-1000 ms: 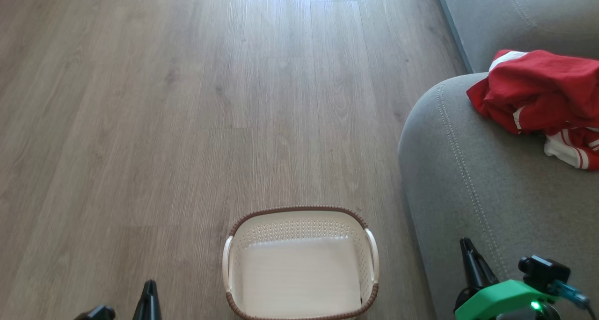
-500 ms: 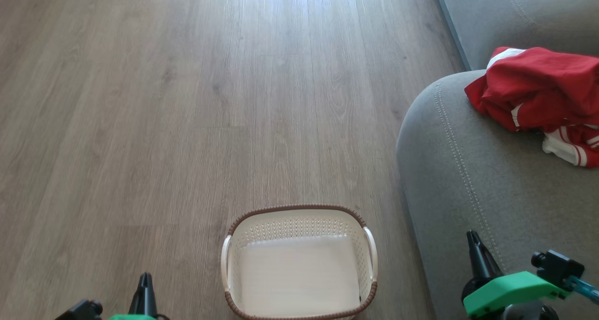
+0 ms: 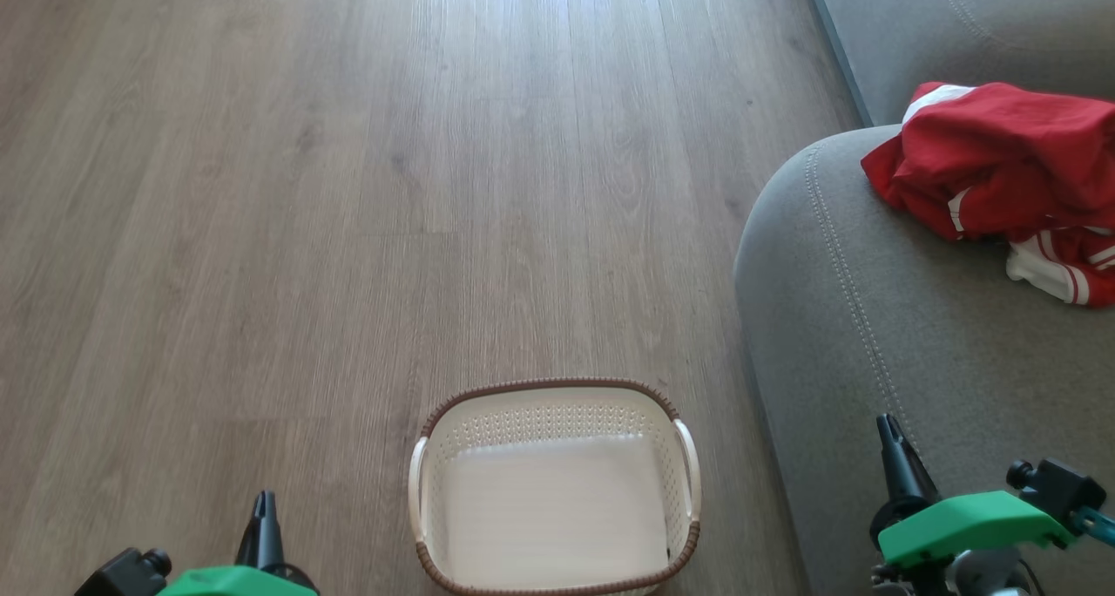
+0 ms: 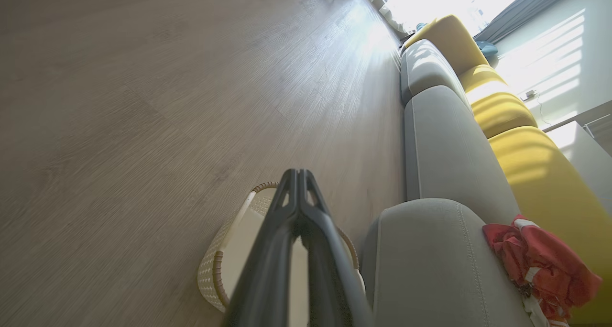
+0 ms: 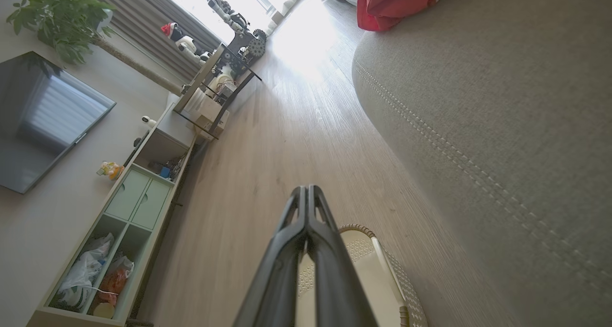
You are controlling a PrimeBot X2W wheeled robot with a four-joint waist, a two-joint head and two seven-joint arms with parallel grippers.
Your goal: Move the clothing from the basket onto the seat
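At the near left of the head view, the left gripper (image 3: 264,502) pokes up from the bottom edge over the wood-look floor (image 3: 348,186), with a green housing (image 3: 235,583) at its base. The left wrist view shows this gripper (image 4: 297,175) with its two dark fingers pressed together right up to the tips, so the claw is closed with nothing gripped in it. Just right of it, near and about centre, the basket (image 3: 549,385) stands upright on the floor, brown rim uppermost, its perforated cream walls and bare pale bottom in plain sight. The same basket (image 4: 217,274) sits behind the fingers in the left wrist view. A narrow strip of floor shows between the basket and the seat (image 3: 871,335), whose rounded grey edge and double line of stitching run from near to far on the right. Over the near part of that edge rises the right gripper (image 3: 887,423), also on a green mount. In the right wrist view this gripper (image 5: 306,189) has its fingers shut tight against each other and clamps no object. Farther off at the far right, the clothing (image 3: 1002,160) lies in a bunched red heap with white panels and stripes, resting on the seat close to its rounded edge, well apart from the basket and both grippers. Seen from the left wrist, yellow cushions (image 4: 502,112) line the sofa behind it.
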